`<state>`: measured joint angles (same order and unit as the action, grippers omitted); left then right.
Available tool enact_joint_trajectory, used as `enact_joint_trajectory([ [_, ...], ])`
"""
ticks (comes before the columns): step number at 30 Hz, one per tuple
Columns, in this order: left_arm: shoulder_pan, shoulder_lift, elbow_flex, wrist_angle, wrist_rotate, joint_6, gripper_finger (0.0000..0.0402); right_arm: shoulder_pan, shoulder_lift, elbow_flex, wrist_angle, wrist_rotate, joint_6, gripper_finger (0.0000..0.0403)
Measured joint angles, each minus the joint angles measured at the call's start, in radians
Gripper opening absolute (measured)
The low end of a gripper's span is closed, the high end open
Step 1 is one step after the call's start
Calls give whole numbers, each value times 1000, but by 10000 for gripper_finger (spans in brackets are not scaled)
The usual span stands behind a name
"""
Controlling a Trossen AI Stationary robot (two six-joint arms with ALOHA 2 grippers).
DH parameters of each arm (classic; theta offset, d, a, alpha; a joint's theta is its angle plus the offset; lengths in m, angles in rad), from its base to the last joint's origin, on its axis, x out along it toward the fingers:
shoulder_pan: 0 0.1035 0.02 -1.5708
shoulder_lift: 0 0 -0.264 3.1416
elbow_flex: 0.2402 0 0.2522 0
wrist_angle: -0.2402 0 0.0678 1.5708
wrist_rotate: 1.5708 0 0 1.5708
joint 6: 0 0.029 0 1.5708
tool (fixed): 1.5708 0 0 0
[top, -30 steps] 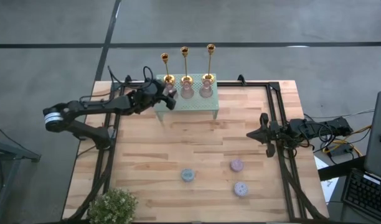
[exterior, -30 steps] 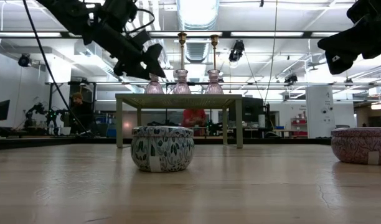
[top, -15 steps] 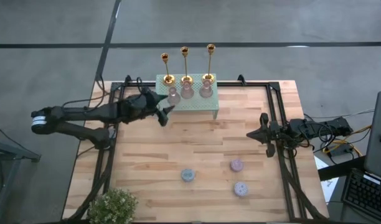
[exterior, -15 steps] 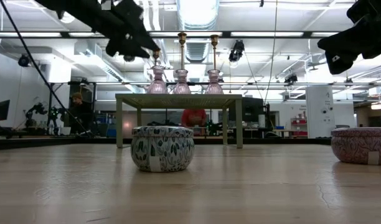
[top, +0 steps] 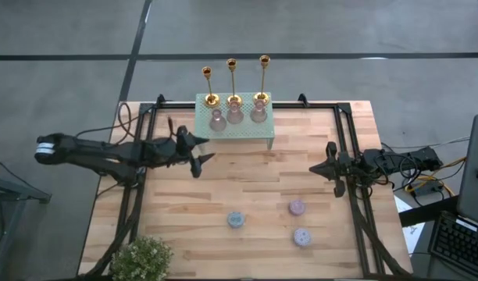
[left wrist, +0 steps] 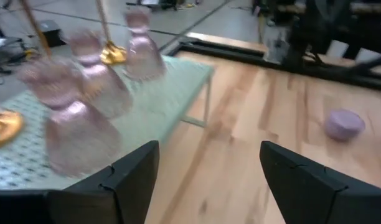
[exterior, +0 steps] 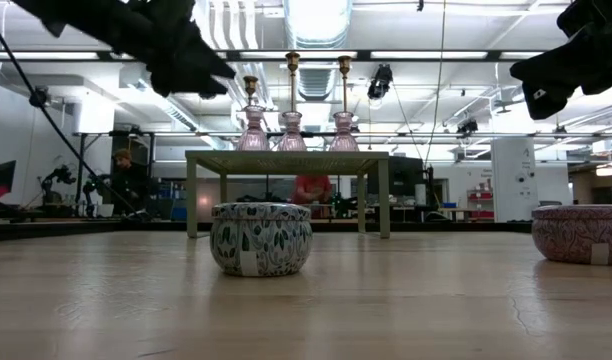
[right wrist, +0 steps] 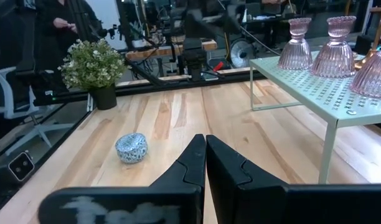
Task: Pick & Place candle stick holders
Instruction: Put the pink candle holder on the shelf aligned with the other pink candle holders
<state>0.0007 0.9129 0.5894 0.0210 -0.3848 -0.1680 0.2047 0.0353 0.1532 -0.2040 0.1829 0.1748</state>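
Three tall, slim candle stick holders of shiny gold metal (top: 232, 81) stand in a row along the far edge of a small pale-green perforated metal stand (top: 239, 131) at the back of the wooden table (top: 247, 195). Each has a round domed base, a thin stem and a small cup on top, and they differ in height. Just in front of them on the same stand sit three squat pink ribbed glass holders (top: 236, 115), one before each gold stick.

The left gripper (top: 201, 154) hangs above the table just beside the stand's near left corner, its fingers spread wide with nothing between them. The right gripper (top: 314, 168) waits well off to the right side of the table, its fingers pressed together and empty.

Toward the near edge lie three small round lidded tins: a blue-and-white floral tin (top: 236, 220) and two pink tins (top: 297, 207). A small potted green plant (top: 142, 257) stands at the near left corner.
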Motion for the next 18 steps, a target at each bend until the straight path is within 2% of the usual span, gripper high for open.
enact_joint_trajectory([
  [3, -42, -7, -58, 41, 2, 0, 267, 0, 0, 0, 6, 0, 40, 9],
  [7, -70, -7, -125, 175, 4, 38, 220, 0, 0, 0, 21, 0, 51, 9],
  [12, -49, 25, -154, 327, -54, 81, 133, 0, 1, -3, 25, 0, 51, 9],
  [18, 7, 112, -113, 336, -13, 92, 21, 0, 1, -30, 29, 0, 54, 9],
])
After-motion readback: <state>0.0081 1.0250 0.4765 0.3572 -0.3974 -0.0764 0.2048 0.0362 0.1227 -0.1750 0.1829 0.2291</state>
